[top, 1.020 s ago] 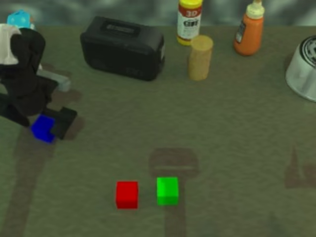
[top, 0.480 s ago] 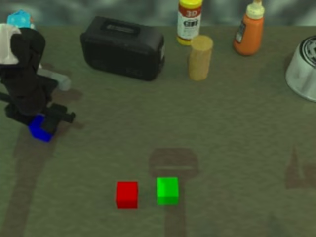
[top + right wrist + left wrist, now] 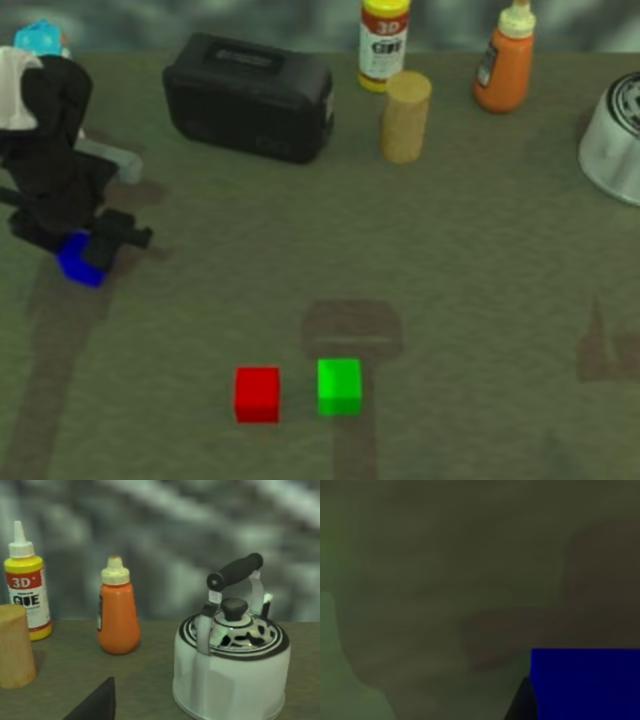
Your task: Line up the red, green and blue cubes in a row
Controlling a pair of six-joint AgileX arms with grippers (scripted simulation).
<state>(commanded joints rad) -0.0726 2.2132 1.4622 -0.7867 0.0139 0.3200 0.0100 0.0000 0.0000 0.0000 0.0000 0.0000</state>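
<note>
At the table's left, the blue cube (image 3: 80,264) sits between the fingers of my left gripper (image 3: 88,252), which is shut on it. In the left wrist view the blue cube (image 3: 585,682) fills one corner, with a dark fingertip (image 3: 522,705) against its side. The red cube (image 3: 257,393) and the green cube (image 3: 339,386) rest side by side near the front middle, a small gap between them. My right arm is outside the top view. Only a dark corner of my right gripper (image 3: 97,705) shows in its wrist view.
A black box (image 3: 250,97) stands at the back left. A yellow glue bottle (image 3: 384,42), a wooden cylinder (image 3: 405,116) and an orange bottle (image 3: 505,62) line the back. A metal kettle (image 3: 612,140) sits at the right edge. A light blue object (image 3: 40,38) shows behind the left arm.
The left gripper's fingers have closed in on the blue cube, which has shifted slightly to the left. The red and green cubes have not moved.
</note>
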